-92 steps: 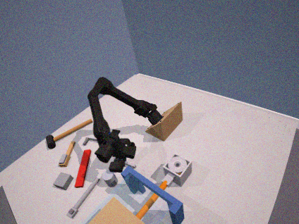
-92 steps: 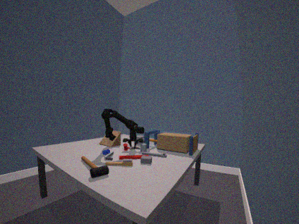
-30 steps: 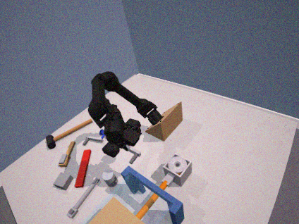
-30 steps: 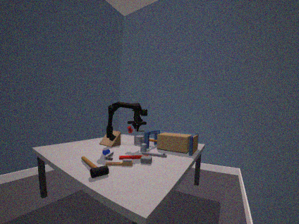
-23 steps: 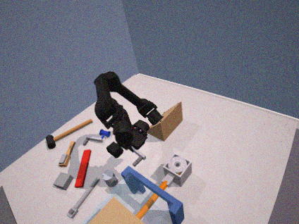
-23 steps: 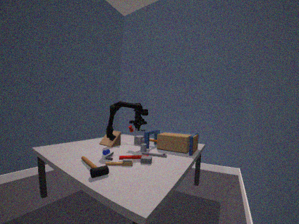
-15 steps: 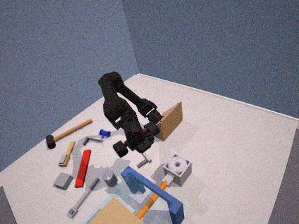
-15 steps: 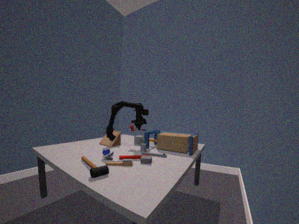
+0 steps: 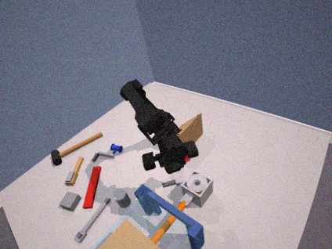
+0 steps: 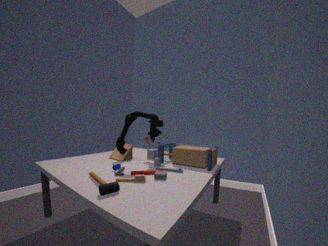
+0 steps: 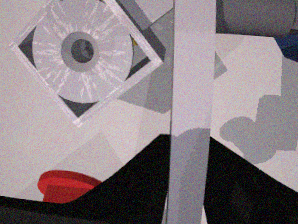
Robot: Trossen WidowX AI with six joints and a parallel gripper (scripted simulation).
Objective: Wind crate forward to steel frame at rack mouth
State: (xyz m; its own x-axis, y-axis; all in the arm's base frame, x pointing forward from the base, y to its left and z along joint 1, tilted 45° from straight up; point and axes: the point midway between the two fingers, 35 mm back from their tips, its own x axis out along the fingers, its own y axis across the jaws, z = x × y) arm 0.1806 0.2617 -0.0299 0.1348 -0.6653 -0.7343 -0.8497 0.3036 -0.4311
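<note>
My gripper [image 9: 175, 161] [image 10: 154, 135] [image 11: 184, 144] is shut on the winch handle, a grey bar [image 11: 192, 63] with a red knob [image 11: 61, 185] [image 9: 187, 159]. It hangs above the bench, a little left of and above the winch [image 9: 199, 189] [image 10: 152, 153]. The winch is a grey box with a pale round drum top and a round hole [image 11: 81, 50]. In the wrist view the bar runs upright just right of the winch, apart from the hole. An orange strap [image 9: 169, 222] runs from the winch through the blue frame [image 9: 178, 214] [image 10: 166, 148] to the tan crate [image 9: 125, 237] [image 10: 191, 155].
A tan wedge [image 9: 192, 129] [image 10: 122, 152] stands by the arm's base. On the left lie a hammer [image 9: 76, 146] [image 10: 104, 184], a grey crank [image 9: 102, 154] with a blue knob, a red bar [image 9: 92, 186], a grey block [image 9: 70, 200], a grey cylinder [image 9: 122, 198] [image 11: 256, 10] and a grey rod [image 9: 92, 220].
</note>
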